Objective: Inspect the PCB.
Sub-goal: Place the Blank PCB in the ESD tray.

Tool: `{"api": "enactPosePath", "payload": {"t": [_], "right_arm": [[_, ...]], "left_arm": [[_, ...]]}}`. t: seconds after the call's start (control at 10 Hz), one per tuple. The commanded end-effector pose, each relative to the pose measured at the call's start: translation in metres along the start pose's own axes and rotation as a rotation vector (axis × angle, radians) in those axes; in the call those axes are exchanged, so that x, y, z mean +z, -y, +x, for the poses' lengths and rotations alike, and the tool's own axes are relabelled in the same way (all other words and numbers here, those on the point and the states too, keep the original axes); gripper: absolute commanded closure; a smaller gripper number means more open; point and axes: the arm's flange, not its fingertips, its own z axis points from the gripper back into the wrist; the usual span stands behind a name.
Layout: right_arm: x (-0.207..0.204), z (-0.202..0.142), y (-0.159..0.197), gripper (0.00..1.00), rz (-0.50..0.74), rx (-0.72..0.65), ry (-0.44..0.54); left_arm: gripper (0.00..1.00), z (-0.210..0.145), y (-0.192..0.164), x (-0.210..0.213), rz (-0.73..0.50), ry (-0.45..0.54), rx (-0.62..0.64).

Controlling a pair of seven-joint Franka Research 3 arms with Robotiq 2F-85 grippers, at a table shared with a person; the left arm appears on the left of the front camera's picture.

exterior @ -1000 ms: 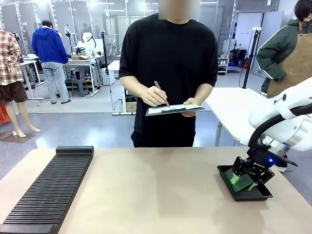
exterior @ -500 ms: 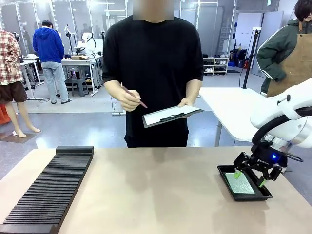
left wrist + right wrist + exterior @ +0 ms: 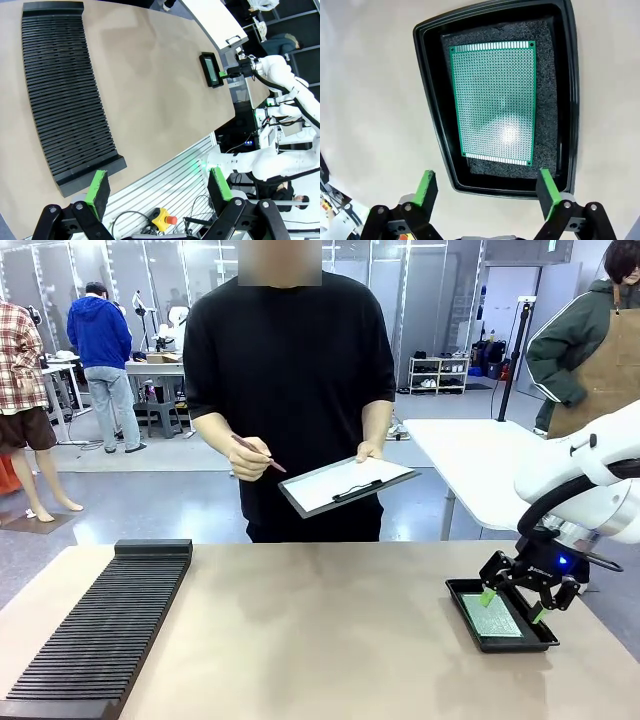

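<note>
Right wrist view: right gripper (image 3: 485,192) jaws stand wide apart with nothing between them, green pads (image 3: 426,187) poised above the near rim of the black tray (image 3: 432,125). The PCB (image 3: 495,102) lies flat in the tray on dark foam, copper-ringed hole grid facing up, a glare spot near its lower middle. It sits roughly centred, long side parallel to the tray's long walls, with foam showing all round it.

Left wrist view: left gripper (image 3: 159,187) jaws also spread wide and empty, held off the bench (image 3: 150,90) edge above an aluminium frame and a red stop button (image 3: 171,220). A long black slotted rack (image 3: 65,95) lies along the bench; the tray is well apart from it, near the opposite end.

Front view: right gripper (image 3: 510,605) hangs just over the tray (image 3: 470,615) at the bench's right side; the PCB (image 3: 495,618) rests inside. The rack (image 3: 100,630) is at the left. At the far side a person holds a clipboard (image 3: 345,483) with white paper in one hand (image 3: 370,451) and a pen (image 3: 258,453) in the other hand (image 3: 248,458).
</note>
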Motion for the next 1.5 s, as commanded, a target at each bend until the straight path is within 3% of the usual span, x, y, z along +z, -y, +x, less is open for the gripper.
{"api": "enactPosePath", "payload": {"t": [0.0,1.1,1.4], "right_arm": [[0.000,0.000,0.000,0.00,0.000,0.011,-0.003],[0.000,0.000,0.000,0.00,0.000,0.000,-0.001],[0.091,-0.035,-0.014,0.00,0.074,0.068,0.009]], "left_arm": [[0.00,0.002,0.001,0.003,0.013,-0.012,0.001],[0.00,0.002,0.001,0.003,0.013,-0.012,0.001],[0.00,0.002,0.001,0.003,0.013,-0.012,0.001]]}}
